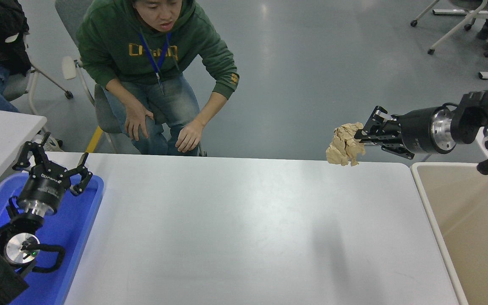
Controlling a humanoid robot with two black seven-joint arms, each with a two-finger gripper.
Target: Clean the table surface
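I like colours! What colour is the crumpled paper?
Tan, seen in the head view: crumpled paper.

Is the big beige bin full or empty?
Empty, as far as shown: the beige bin shows only bare inside walls and floor. The crumpled paper hangs in the right gripper, not yet over it.

You have the table (235,228) in the middle, a tray (74,228) on its left end under the left gripper (51,167), and a bin (468,220) just beside its right end. The right gripper (360,134) holds a paper wad (343,145) above the table's far right corner, left of the bin. A person (155,63) sits behind the far edge.
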